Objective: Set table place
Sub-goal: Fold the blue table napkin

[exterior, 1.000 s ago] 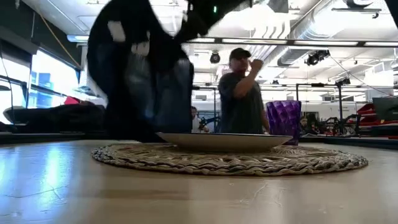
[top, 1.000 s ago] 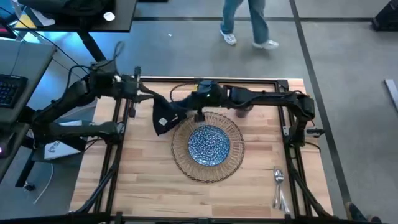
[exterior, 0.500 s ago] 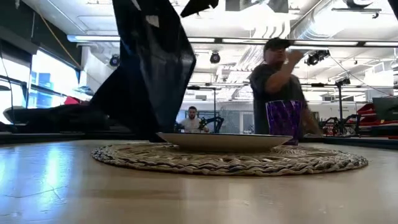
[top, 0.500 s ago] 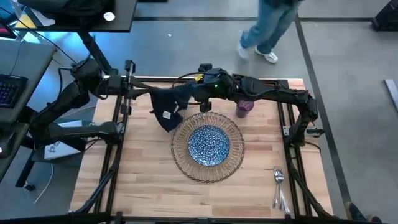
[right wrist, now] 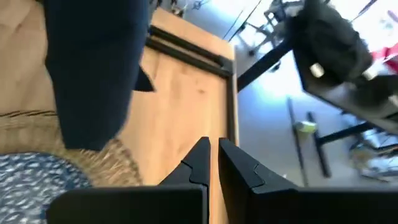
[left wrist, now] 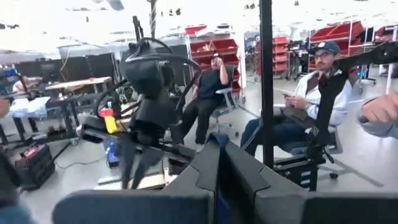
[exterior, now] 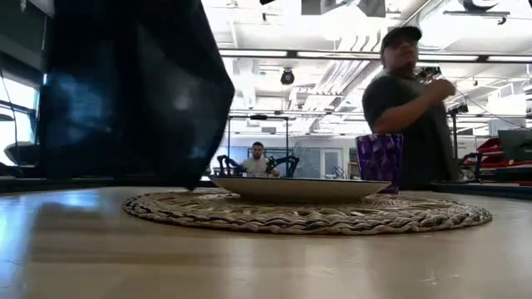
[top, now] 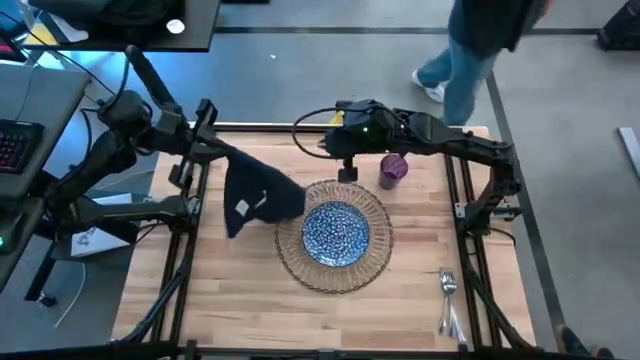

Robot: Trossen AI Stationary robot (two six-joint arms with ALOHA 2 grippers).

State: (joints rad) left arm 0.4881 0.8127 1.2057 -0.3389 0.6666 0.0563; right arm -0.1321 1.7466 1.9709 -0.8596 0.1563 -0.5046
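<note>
Overhead, the left arm's jaws are at the far-left part of the bench, clenched on a top corner of the dark navy napkin, which hangs down from them in the air beside the woven mat. The napkin's lower edge reaches toward the mat's left rim; whether it touches the wood or the wicker cannot be told. In the low view the napkin fills the left side as a dark sheet, its bottom edge close to bench level, just beside the plate.

The blue-and-white speckled plate sits centred on the mat. The small purple cup stands upright on the bench just beyond the mat's far-right edge, apart from the plate. The silver cutlery lies near the right edge of the bench, well apart from the mat.

The right arm's jaws hover above the far edge of the mat, near the cup. In the right wrist view the two fingers stand nearly together with only a thin gap and nothing between them; the napkin hangs well clear of them.

A person stands in the room beyond the bench.
</note>
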